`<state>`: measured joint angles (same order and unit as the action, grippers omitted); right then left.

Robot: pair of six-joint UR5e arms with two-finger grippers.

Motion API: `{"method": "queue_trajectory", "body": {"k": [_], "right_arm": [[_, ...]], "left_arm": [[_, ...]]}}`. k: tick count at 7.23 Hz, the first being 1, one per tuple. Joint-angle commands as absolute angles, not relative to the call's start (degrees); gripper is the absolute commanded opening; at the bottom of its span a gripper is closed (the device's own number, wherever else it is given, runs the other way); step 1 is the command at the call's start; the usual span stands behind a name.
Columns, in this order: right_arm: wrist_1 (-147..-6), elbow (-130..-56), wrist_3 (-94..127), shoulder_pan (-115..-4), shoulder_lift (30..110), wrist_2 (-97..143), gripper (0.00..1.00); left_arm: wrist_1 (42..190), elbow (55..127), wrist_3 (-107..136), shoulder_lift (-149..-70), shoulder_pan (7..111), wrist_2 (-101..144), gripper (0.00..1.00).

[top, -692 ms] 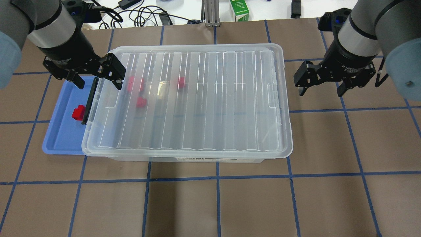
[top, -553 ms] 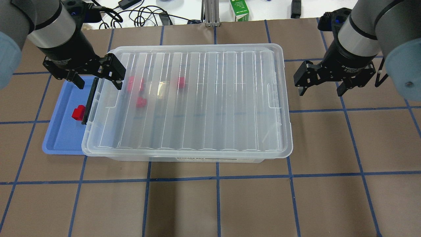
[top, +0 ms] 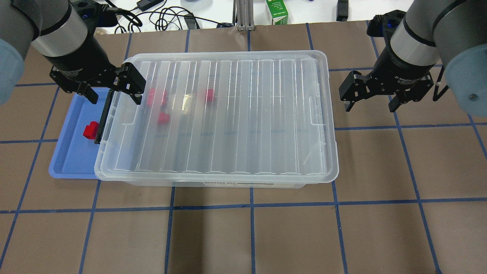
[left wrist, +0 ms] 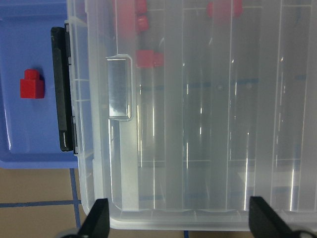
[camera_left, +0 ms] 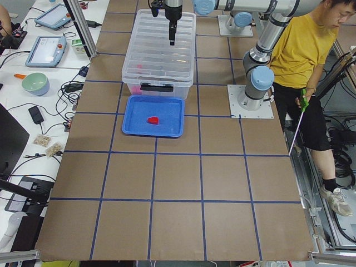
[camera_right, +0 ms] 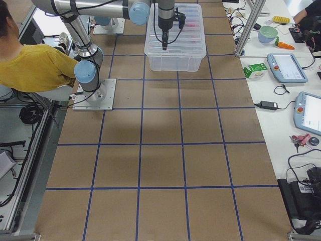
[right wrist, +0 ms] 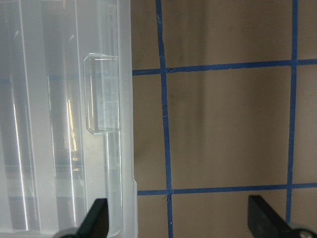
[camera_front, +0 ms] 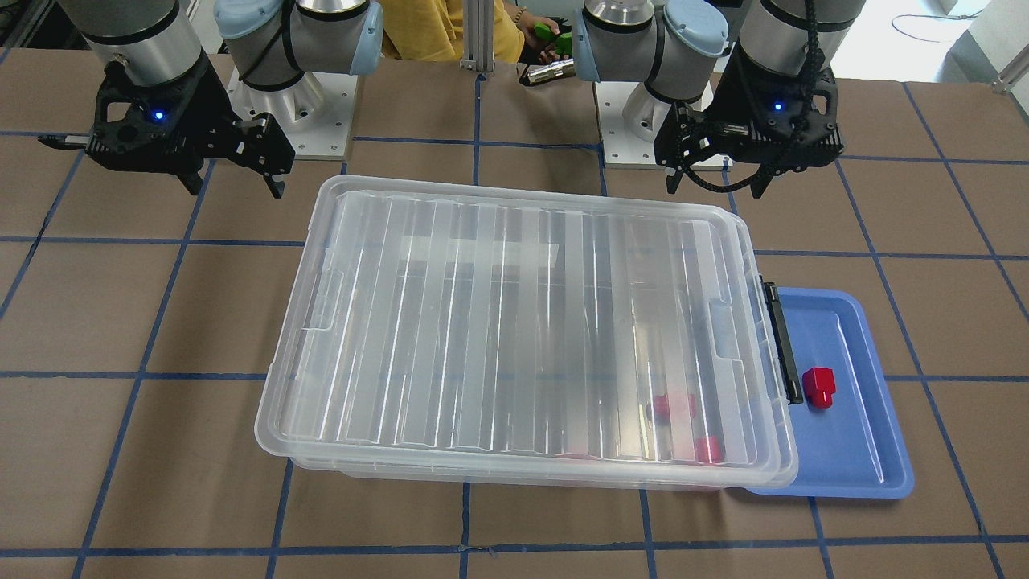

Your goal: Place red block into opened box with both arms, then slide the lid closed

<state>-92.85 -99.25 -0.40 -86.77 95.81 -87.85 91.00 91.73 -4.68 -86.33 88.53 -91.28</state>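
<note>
The clear box (top: 217,183) stands mid-table with the ribbed lid (top: 236,114) lying flat over it, covering it end to end. One red block (top: 90,130) lies on the blue tray (top: 70,160), beside the box's black latch (top: 103,116). Three more red blocks (top: 156,97) show blurred through the lid. My left gripper (top: 115,99) hangs open above the box's latch end, empty; its wrist view shows the red block (left wrist: 31,85) and the lid's recess (left wrist: 120,87) below. My right gripper (top: 369,108) is open and empty, over bare table just beyond the box's other short end.
The blue tray is tucked partly under the box's left end. A green carton (top: 277,11) and cables (top: 159,19) lie beyond the table's far edge. A person in a yellow shirt (camera_left: 303,44) stands behind the robot bases.
Barely anything: the right gripper has shifted a hair toward the box. The left gripper, lid and blocks stay put.
</note>
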Motion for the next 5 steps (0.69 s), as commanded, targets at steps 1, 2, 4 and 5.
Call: {"method": "queue_trajectory", "body": {"k": [1, 2, 4, 5], "right_arm": [[-93.3, -100.6, -0.3, -86.7, 94.8, -87.6, 1.00], [-93.9, -101.4, -0.3, -86.7, 94.0, -87.1, 1.00], [-102.7, -101.7, 1.3, -87.2, 89.0, -87.2, 1.00], [-102.8, -101.6, 3.4, -87.2, 88.2, -87.1, 1.00]], "left_arm": [[91.1, 91.8, -4.7, -86.2, 88.6, -91.4, 1.00], [91.1, 92.1, -5.1, -86.2, 88.6, -91.4, 1.00], [91.0, 92.9, -4.7, -85.6, 88.6, -91.0, 1.00], [91.1, 92.9, -4.7, -85.3, 88.6, -91.2, 1.00]]}}
